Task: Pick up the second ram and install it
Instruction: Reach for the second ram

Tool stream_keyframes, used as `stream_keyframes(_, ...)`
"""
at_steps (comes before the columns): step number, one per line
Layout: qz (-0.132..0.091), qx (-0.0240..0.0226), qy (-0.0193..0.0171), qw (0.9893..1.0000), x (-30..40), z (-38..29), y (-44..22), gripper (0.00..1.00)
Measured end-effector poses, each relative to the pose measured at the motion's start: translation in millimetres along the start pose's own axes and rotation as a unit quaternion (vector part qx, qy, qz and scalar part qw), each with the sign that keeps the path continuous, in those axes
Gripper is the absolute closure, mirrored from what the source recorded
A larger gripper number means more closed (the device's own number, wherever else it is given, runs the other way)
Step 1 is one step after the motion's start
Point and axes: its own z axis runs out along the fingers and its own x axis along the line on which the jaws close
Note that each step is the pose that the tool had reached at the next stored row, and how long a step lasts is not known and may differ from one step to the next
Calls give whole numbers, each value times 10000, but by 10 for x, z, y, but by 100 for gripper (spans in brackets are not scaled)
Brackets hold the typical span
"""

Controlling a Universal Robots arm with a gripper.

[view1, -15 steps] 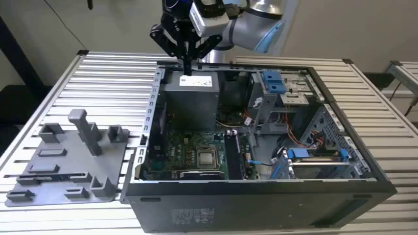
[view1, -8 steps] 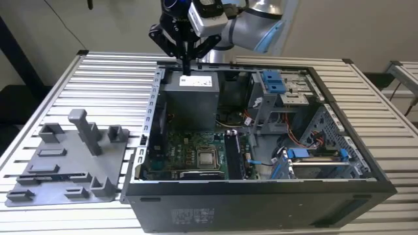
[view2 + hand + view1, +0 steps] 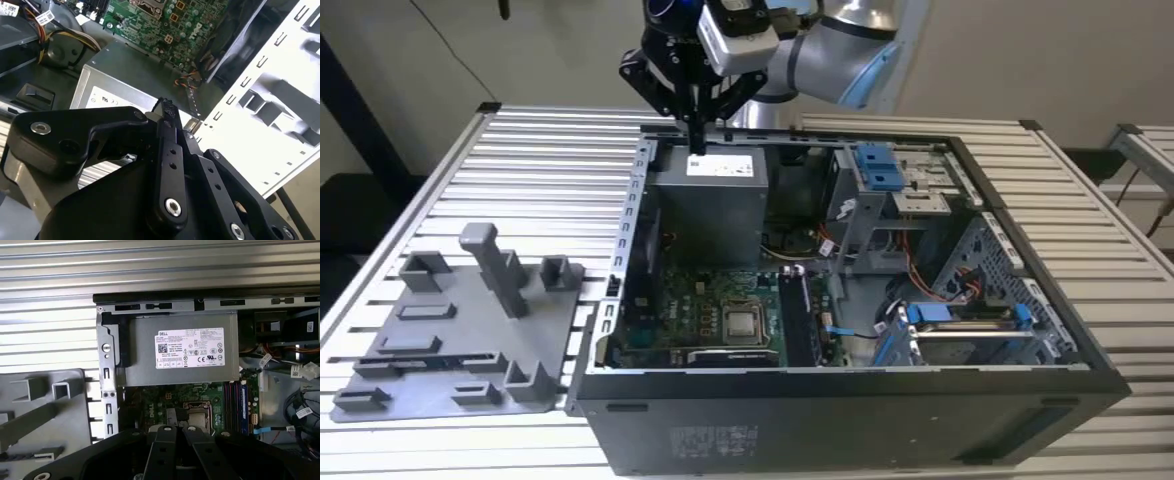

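My gripper hangs shut with nothing between its fingers, just above the grey power supply at the back of the open computer case. Both wrist views show the black fingers closed together. A long thin dark strip, which looks like the second ram, lies in a slot on the grey fixture plate at the exterior view's left, well away from the gripper. The memory slots sit beside the processor on the green motherboard.
Grey blocks and a tall post stand on the fixture plate. Blue drive brackets and cables fill the case toward the exterior view's right. The case and plate rest on a ribbed metal table.
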Motion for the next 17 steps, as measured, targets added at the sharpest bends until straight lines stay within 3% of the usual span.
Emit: stream_keyframes(17, 74, 2, 2, 10000, 33, 7, -1, 89)
